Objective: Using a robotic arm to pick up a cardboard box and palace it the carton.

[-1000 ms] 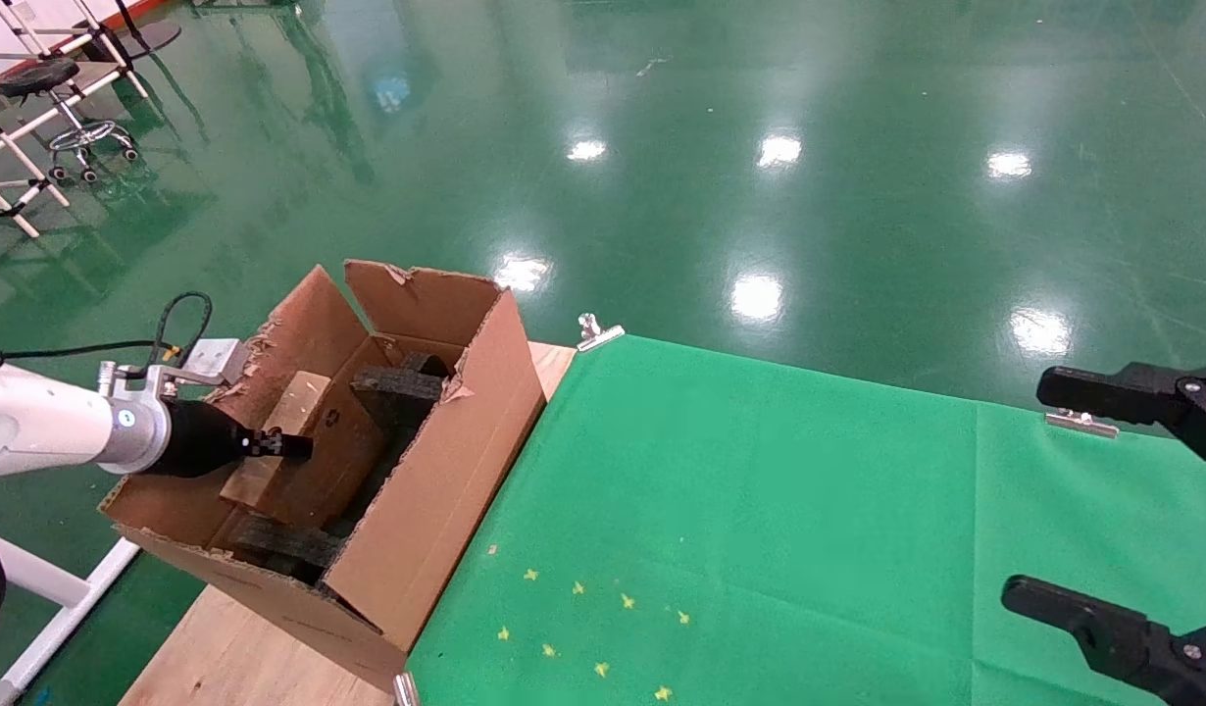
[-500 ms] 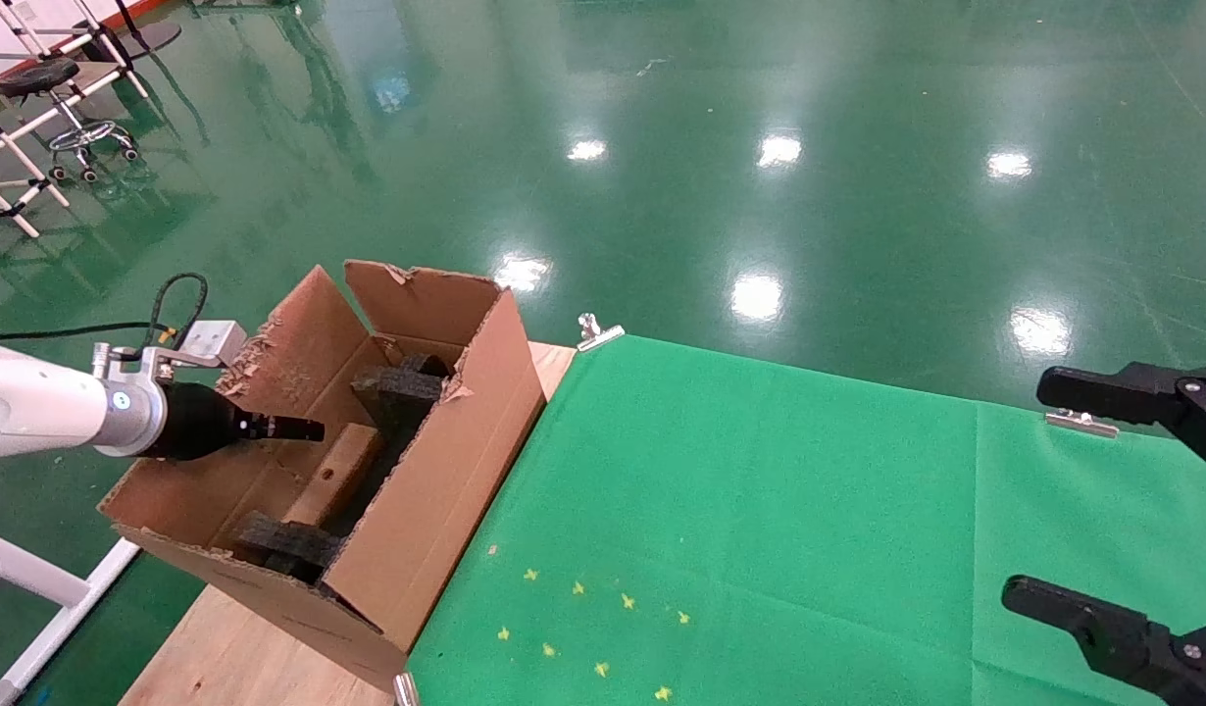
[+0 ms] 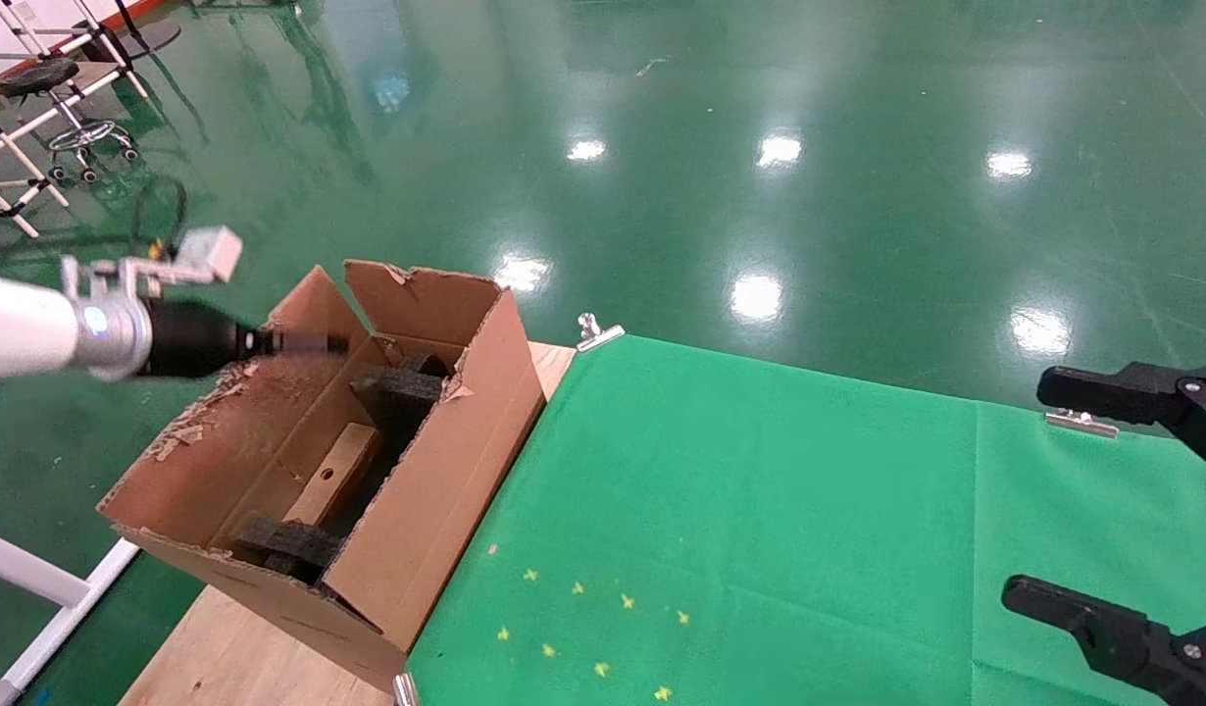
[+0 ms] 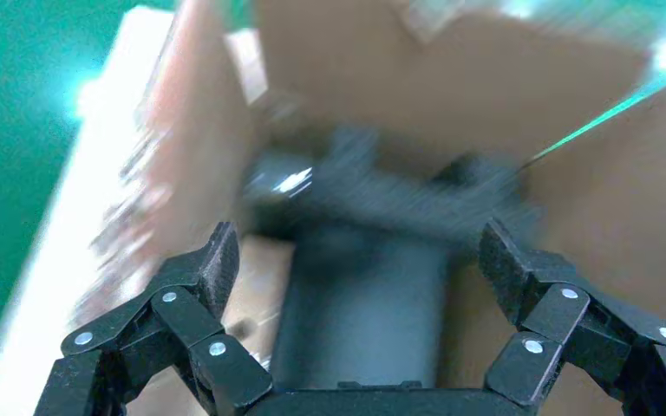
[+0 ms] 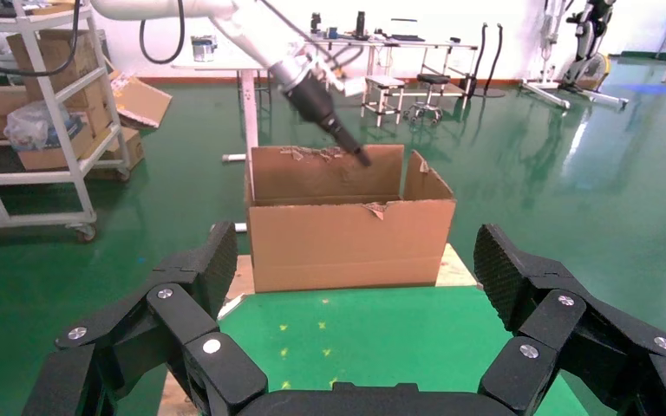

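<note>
The small cardboard box [image 3: 333, 476] lies in the carton [image 3: 446, 490], slanted between two dark foam blocks [image 3: 397, 387]. My left gripper [image 3: 309, 343], on the white arm, is open and empty. It hovers above the carton's torn left flap, clear of the box. In the left wrist view its jaws [image 4: 360, 243] stand wide apart over blurred foam [image 4: 373, 195] and the carton wall [image 4: 451, 78]. My right gripper [image 3: 1030, 488] is open and empty, parked at the far right over the green cloth. The right wrist view shows the carton [image 5: 347, 247] and the left arm [image 5: 321, 104] above it.
A green cloth [image 3: 760, 510] with small yellow marks [image 3: 583, 628] covers the table, held by metal clips [image 3: 598, 333]. Bare wood [image 3: 230, 647] shows under the carton. A white frame leg [image 3: 44, 598] stands at the left. A stool [image 3: 74, 108] stands far back left.
My left gripper let go of the small box, which dropped between the foam blocks. The gripper then rose up and back out of the carton.
</note>
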Controlling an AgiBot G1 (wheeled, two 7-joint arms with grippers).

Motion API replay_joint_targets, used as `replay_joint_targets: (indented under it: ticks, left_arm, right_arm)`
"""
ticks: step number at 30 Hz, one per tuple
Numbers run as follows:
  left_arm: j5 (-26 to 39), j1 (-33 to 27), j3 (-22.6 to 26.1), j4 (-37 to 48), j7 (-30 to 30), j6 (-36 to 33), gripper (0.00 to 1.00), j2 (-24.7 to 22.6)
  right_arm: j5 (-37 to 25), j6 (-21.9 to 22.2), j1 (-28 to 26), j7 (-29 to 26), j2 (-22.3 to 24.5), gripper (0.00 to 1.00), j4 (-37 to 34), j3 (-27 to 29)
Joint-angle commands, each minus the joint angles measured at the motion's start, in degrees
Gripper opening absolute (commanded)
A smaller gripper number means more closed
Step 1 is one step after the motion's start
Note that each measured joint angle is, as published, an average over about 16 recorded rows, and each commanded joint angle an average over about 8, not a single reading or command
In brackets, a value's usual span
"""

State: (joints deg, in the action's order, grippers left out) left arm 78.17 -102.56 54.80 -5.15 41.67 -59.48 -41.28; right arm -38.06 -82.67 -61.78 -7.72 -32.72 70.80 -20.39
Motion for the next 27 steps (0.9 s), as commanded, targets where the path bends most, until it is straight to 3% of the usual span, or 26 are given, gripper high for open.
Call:
replay_joint_targets:
  ticks: [1, 7, 17, 27]
  left_arm:
    - [-1.5, -1.5, -1.1, -1.1, 0.4, -2.0, 1.00, 0.7]
    - [-10.0, -0.6, -6.0, -6.5, 3.2, -10.8, 1.00, 2.3]
    - [-21.6, 6.6, -10.8, -18.9, 11.2, -22.5, 1.00, 2.1]
    - [-24.7, 9.2, -12.4, -22.6, 11.8, -24.7, 1.00, 1.8]
  right_arm:
    - [0.0, 0.0, 0.0, 0.0, 0.0, 1.00, 0.0, 0.0]
    - [0.0, 0.0, 0.0, 0.0, 0.0, 1.00, 0.0, 0.0]
    - [0.0, 0.0, 0.0, 0.0, 0.0, 1.00, 0.0, 0.0]
    - [0.0, 0.0, 0.0, 0.0, 0.0, 1.00, 0.0, 0.0]
